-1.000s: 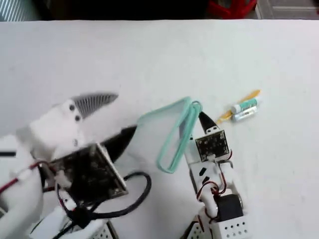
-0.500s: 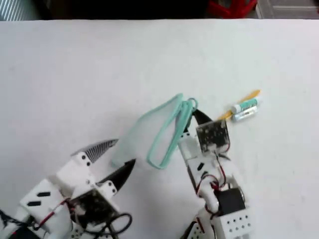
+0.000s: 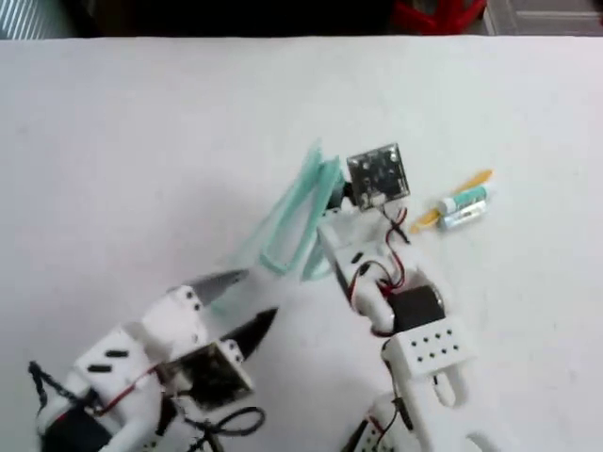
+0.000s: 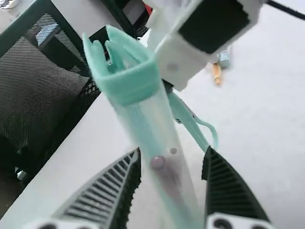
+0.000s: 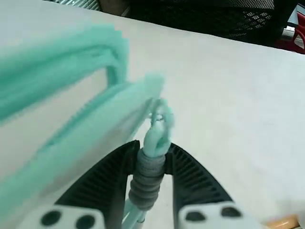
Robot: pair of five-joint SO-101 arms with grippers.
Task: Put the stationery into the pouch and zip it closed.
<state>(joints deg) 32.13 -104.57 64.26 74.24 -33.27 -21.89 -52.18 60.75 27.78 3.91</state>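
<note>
Pulled farther up the table [image 3: 141,122] since a second ago, the pouch [image 3: 287,221] now stands farther from the stationery [image 3: 457,205].
Pinched together on the teal zip tab [image 5: 155,136], the right gripper [image 5: 150,151] holds the pouch tilted on edge. The left gripper [image 4: 171,164] has its fingers spread wide on either side of the pouch's lower end, not clamping it. The stationery lies on the table beside the right arm, outside the pouch.
</note>
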